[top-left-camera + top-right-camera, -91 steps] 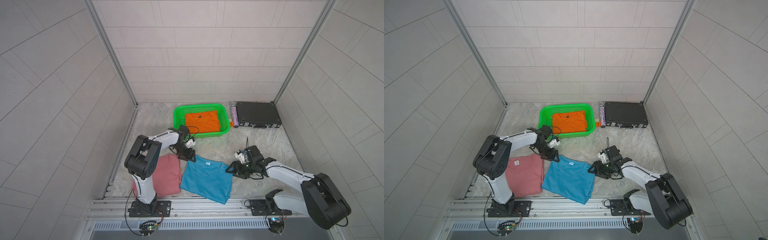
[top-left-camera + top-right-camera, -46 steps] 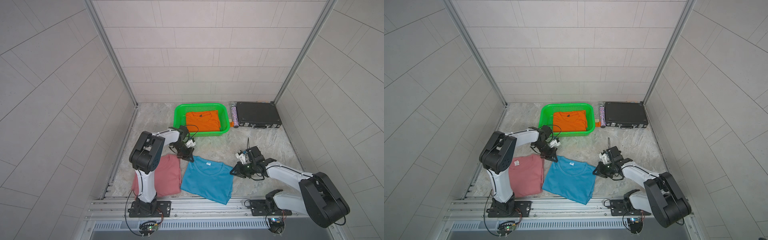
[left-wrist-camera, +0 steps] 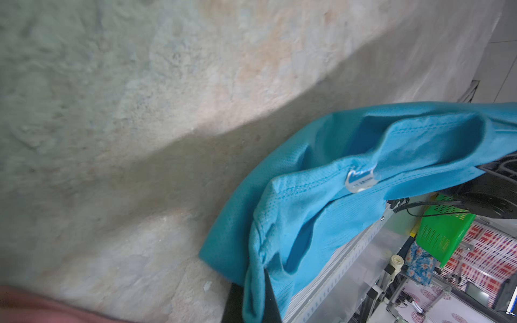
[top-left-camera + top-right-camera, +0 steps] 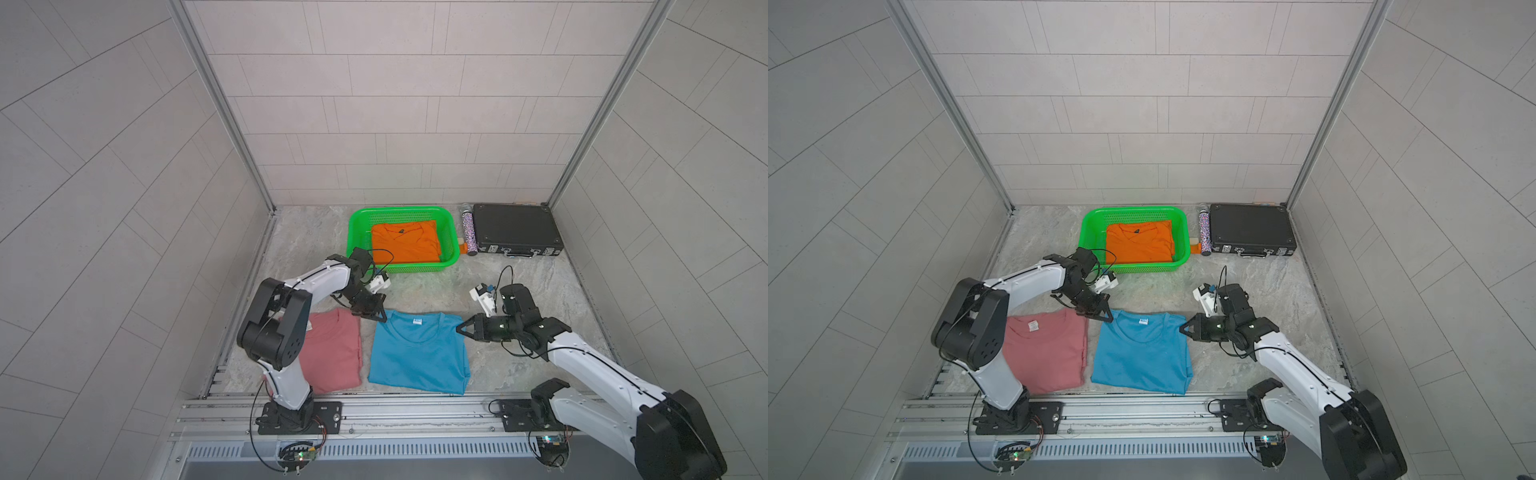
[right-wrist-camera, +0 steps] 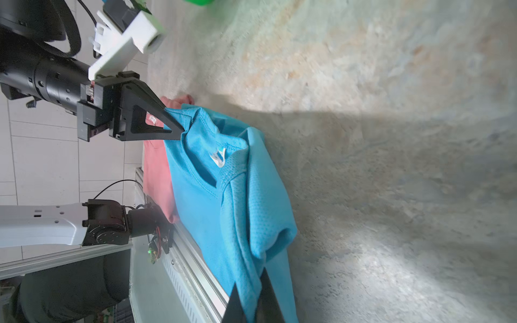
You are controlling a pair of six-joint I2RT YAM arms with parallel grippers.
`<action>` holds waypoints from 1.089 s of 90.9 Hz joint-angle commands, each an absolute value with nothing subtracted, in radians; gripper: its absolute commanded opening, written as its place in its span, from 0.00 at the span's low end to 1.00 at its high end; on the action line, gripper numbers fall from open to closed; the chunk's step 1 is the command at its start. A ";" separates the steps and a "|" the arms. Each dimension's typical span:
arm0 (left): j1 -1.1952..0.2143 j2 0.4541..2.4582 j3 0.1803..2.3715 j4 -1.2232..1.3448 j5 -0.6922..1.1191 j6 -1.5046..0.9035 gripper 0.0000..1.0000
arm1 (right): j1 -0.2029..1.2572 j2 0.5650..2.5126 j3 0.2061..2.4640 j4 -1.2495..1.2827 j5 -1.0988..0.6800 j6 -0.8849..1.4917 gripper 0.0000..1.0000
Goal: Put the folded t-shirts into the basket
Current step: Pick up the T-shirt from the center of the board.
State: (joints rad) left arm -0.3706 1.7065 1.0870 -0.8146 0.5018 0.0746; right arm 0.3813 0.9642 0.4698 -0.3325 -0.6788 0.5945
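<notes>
The sky blue t-shirt (image 4: 417, 355) (image 4: 1142, 355) lies folded at the front middle of the table, white neck label up. My left gripper (image 4: 381, 319) (image 4: 1106, 319) is shut on its far left corner (image 3: 256, 282). My right gripper (image 4: 460, 329) (image 4: 1183, 328) is shut on its far right corner (image 5: 251, 293), and that edge is lifted a little. The dusty pink t-shirt (image 4: 332, 357) (image 4: 1046, 353) lies flat to its left. The orange t-shirt (image 4: 405, 243) (image 4: 1139, 243) lies inside the green basket (image 4: 451, 232) (image 4: 1088, 237) at the back.
A black flat case (image 4: 515, 228) (image 4: 1250, 228) stands right of the basket, with a speckled tube (image 4: 468, 232) between them. An aluminium rail (image 4: 374, 409) runs along the table's front edge. Tiled walls close in both sides and the back.
Both grippers have closed on the blue t-shirt's far corners, where they stood partly open a second ago. The shirt's far edge has pulled straighter and lifted slightly.
</notes>
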 commanded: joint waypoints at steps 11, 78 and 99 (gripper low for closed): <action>-0.359 1.602 1.067 -0.838 0.529 0.108 0.00 | 0.384 0.936 0.569 -0.392 -0.661 0.544 0.00; -0.248 1.351 1.119 -0.814 0.505 0.086 0.00 | 0.385 1.070 0.964 -0.513 -0.679 0.403 0.00; -0.191 1.334 1.208 -0.820 0.491 0.082 0.00 | 0.385 1.189 1.115 -0.445 -0.697 0.405 0.00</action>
